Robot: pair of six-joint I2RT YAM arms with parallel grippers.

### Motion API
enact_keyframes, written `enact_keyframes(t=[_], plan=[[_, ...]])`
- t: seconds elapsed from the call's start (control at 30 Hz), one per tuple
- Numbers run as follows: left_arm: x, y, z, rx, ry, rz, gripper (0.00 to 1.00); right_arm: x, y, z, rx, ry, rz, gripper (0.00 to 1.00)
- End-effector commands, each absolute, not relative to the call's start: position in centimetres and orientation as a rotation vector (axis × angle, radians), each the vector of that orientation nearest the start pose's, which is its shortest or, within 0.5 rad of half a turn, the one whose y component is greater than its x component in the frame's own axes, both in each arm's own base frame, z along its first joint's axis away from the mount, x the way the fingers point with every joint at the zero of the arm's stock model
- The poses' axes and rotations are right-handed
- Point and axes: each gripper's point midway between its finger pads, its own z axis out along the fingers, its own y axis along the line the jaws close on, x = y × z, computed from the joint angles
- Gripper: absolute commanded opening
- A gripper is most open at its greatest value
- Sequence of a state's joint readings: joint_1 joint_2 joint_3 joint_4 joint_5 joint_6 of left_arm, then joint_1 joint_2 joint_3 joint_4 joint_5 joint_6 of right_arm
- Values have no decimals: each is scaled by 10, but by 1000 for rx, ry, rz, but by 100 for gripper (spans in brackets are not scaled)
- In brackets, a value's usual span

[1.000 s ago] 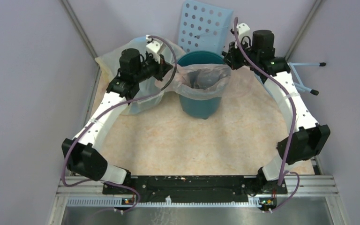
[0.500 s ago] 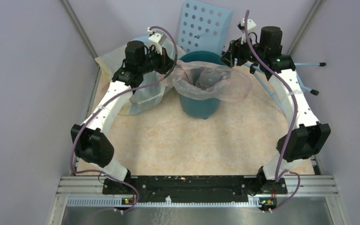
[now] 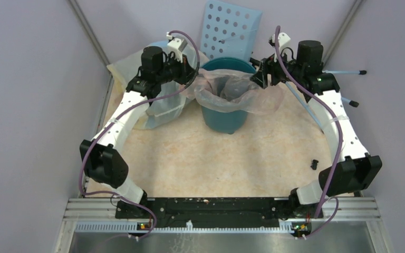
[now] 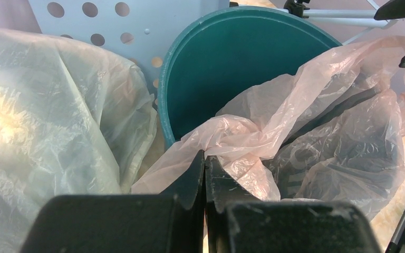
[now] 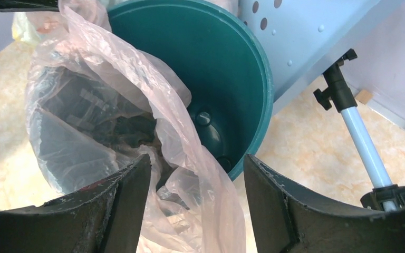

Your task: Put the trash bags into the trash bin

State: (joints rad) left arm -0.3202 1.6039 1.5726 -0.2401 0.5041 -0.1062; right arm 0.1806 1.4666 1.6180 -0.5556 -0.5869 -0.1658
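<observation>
The teal trash bin stands upright at the back of the table. The pale-pink trash bag hangs open across its mouth and spills over the front and right rim. My left gripper is at the bin's left rim, shut on a bunched edge of the bag, with its fingertips pressed together. At the bin's right rim my right gripper is open. A loose fold of the bag hangs between its fingers, ungripped. The bin's inside shows behind it.
A large yellowish-clear sack bulges left of the bin, under my left arm. A light-blue panel with round holes leans on the back wall. A pale-blue rod with black knobs lies at the right. A small black piece lies on the table.
My right gripper opened and let go of the bag's right edge, which went slack and billowed out to the right. The right forearm swung outward. My left gripper stayed at about the same height, still holding.
</observation>
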Motion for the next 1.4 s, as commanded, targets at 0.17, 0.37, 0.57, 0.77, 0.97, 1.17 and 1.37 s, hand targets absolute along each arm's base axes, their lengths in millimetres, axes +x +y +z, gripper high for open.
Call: enact_keyframes(t=[0.17, 0.37, 0.57, 0.77, 0.97, 1.17, 1.37], plan=[[426, -233, 359, 548, 1707, -746, 0, 401, 161, 344, -687, 1846, 553, 38], [433, -231, 355, 517, 1746, -730, 0, 412, 165, 354, -604, 1853, 589, 0], [447, -230, 346, 478, 1800, -740, 0, 438, 160, 355, -450, 1913, 577, 0], [469, -229, 325, 438, 1878, -756, 0, 468, 145, 346, -273, 1980, 526, 0], [492, -227, 312, 356, 1938, -820, 0, 490, 137, 333, -190, 2027, 491, 0], [509, -229, 307, 335, 1958, -867, 0, 506, 138, 327, -169, 2043, 496, 0], [517, -233, 287, 325, 1993, -905, 0, 516, 143, 311, -157, 2075, 529, 0]])
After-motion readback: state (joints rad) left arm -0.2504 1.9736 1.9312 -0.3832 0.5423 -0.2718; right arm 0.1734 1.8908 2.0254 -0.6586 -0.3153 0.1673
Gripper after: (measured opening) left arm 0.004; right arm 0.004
